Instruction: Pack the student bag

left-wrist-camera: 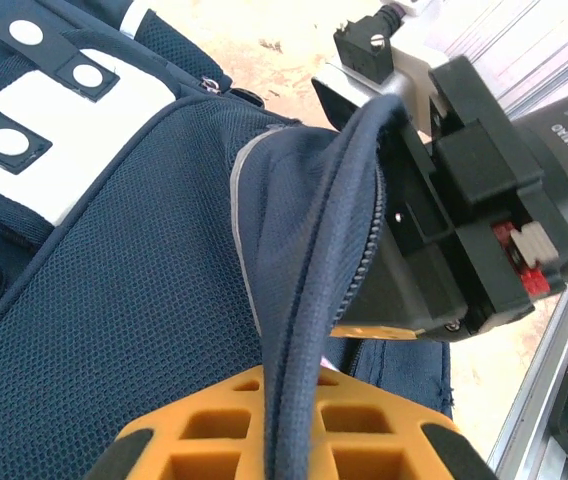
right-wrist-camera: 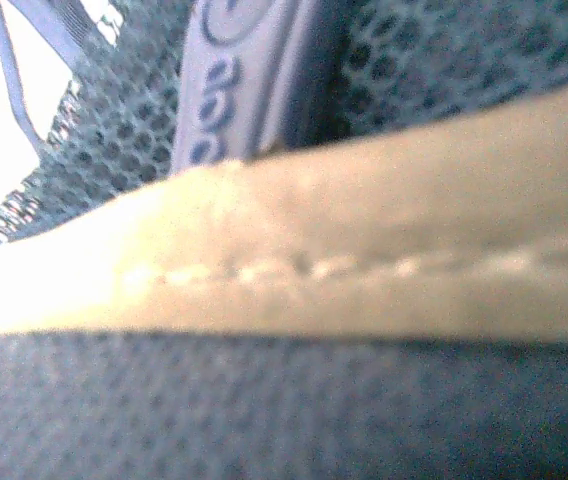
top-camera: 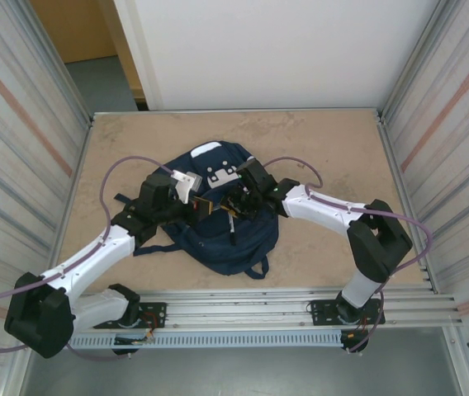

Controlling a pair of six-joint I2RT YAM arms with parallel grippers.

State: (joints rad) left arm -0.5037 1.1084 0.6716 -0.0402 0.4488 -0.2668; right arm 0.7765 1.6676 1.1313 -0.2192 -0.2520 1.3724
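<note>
The student bag point(top-camera: 218, 239), a navy backpack with white patches, lies in the middle of the table. My left gripper point(top-camera: 202, 205) holds the bag's zip edge. In the left wrist view its orange fingers point(left-wrist-camera: 204, 430) are shut on that raised navy rim point(left-wrist-camera: 314, 300), lifting the opening. My right gripper point(top-camera: 239, 200) reaches into the opening from the right, and its black body point(left-wrist-camera: 464, 190) shows beyond the rim. The right wrist view is very close and blurred: a tan stitched band point(right-wrist-camera: 364, 240) over navy mesh point(right-wrist-camera: 264, 420). Its fingers are hidden.
The tan table point(top-camera: 333, 148) has bare room behind and to both sides of the bag. Corrugated walls point(top-camera: 20, 124) close the left and right sides. An aluminium rail point(top-camera: 284, 301) runs along the near edge. Purple cables point(top-camera: 123, 169) loop above each arm.
</note>
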